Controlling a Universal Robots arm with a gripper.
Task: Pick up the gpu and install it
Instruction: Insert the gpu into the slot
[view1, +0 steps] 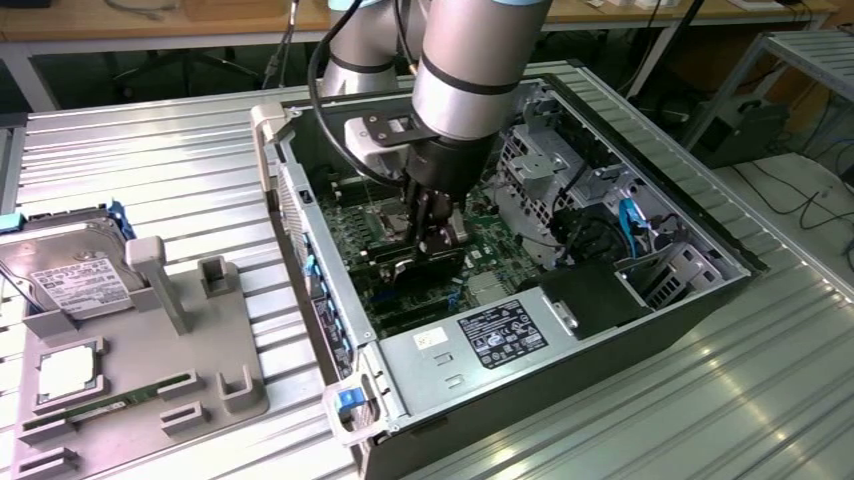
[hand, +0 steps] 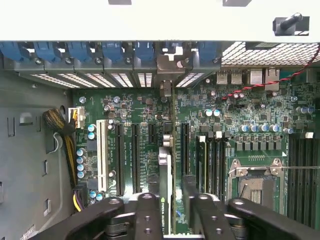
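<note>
Holding scene: the Universal Robots arm (view1: 467, 70) is reaching straight down into the open computer case (view1: 694, 225), which is lying on its side with the motherboard facing up.
Motherboard (hand: 145, 107): it is lying flat across the case floor, its expansion slots running toward the row of blue-clipped rear bracket openings.
Gpu (hand: 166, 200): it is standing on edge over the motherboard, seen as a thin strip rising between the fingers, roughly in line with one of the long slots; whether its edge connector is already touching the slot I cannot tell.
Handling: judging by its look, the card is light and stiff but fragile, with a fan and exposed components on its face. The flat faces near the top edge are seeming the safest place to pinch, keeping clear of the fan and the gold contacts.
Gripper (hand: 172, 205): its two dark fingers (hand: 147, 215) are sitting partly open, closing on the gpu from both flat sides.
Arm pose: the wrist is pointing downward above the motherboard's middle, with the fingers vertical.
</note>
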